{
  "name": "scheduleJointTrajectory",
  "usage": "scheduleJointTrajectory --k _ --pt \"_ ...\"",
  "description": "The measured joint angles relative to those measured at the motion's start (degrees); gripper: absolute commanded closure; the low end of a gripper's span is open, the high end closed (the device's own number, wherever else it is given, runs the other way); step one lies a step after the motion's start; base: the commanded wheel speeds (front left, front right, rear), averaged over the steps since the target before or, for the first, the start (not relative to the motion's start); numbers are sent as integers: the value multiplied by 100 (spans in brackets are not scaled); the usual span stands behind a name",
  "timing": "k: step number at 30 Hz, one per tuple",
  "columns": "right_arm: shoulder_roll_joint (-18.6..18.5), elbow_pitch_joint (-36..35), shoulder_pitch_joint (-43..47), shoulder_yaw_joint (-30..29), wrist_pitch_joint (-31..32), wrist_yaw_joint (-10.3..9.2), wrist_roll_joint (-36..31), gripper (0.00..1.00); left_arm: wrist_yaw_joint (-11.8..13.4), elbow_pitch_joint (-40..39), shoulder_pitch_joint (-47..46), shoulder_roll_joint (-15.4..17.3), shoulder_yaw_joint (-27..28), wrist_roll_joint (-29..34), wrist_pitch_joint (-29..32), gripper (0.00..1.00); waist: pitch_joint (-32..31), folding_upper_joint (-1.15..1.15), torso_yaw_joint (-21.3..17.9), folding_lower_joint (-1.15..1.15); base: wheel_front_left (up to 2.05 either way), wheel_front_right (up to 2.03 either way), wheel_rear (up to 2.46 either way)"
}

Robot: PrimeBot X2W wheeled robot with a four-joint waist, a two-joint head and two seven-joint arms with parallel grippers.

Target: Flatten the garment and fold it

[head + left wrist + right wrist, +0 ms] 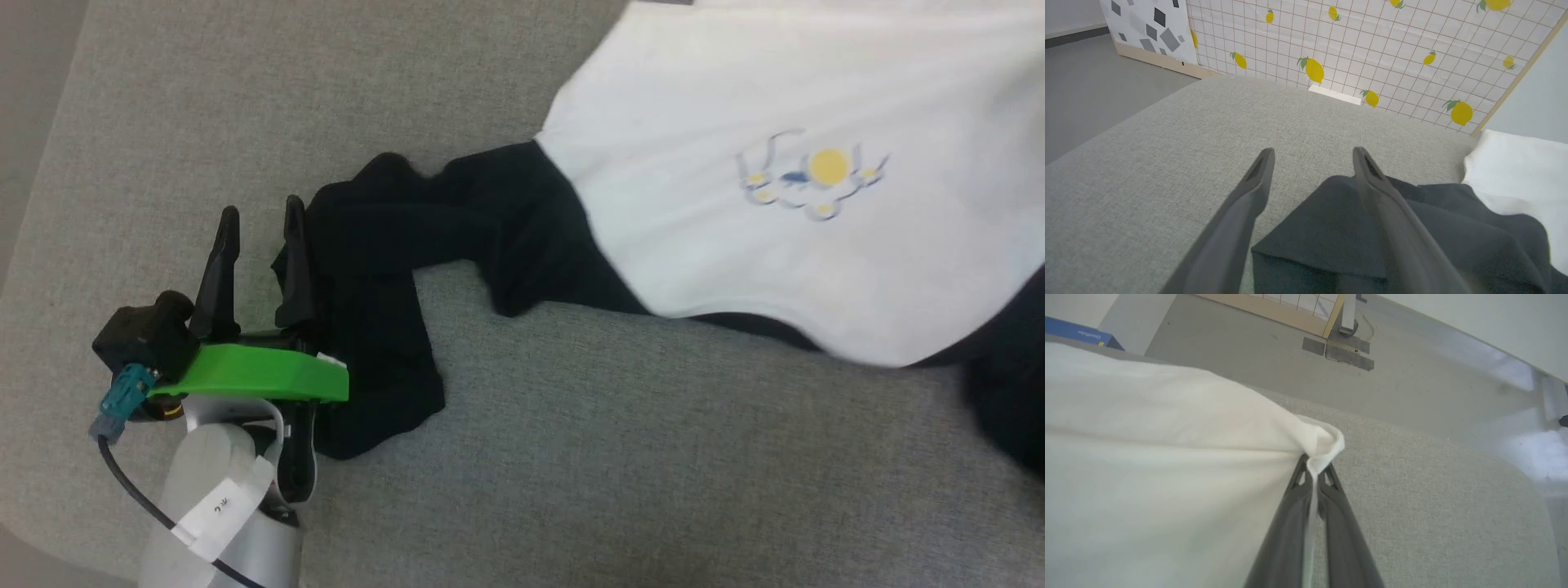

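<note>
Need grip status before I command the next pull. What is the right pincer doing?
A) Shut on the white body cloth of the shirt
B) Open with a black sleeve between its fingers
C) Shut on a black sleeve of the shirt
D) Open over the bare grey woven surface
A: in the right wrist view the right pincer is closed tight, with a bunched edge of the white cloth shirt with long black sleeves pinched in it.
</note>
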Motion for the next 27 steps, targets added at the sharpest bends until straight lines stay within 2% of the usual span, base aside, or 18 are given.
scheduleJointTrajectory --k 5,6,7,12,18,22,27 --pt "48 -77 -289 -249 -758 0 -475 100 -46 60 -76 -22 -18 -1 0 0 114 0 95 0 0 0 0" --pt "78 -2 -307 -318 -771 0 -526 70 -46 85 -90 -34 -26 -1 0 0 128 0 112 0 0 0 0" --pt "157 93 -309 -393 -770 0 -530 0 -46 116 -98 -40 -29 -1 0 0 135 0 122 0 0 0 0" --pt "319 371 -304 -458 -890 0 -512 0 -51 233 -99 -60 -12 18 0 0 22 0 110 0 0 0 0" --pt "404 299 -254 -428 -1541 -1 -122 0 -94 386 -65 -42 -24 32 1 0 -359 0 16 0 0 0 0" --pt "469 158 96 -330 -1990 -1 399 0 -92 453 46 0 -41 57 16 0 -719 0 -84 0 0 0 0" --pt "656 -341 1031 -133 -2393 -1 1256 0 -34 466 333 24 -49 70 144 0 -1226 0 -234 -1 0 0 0"
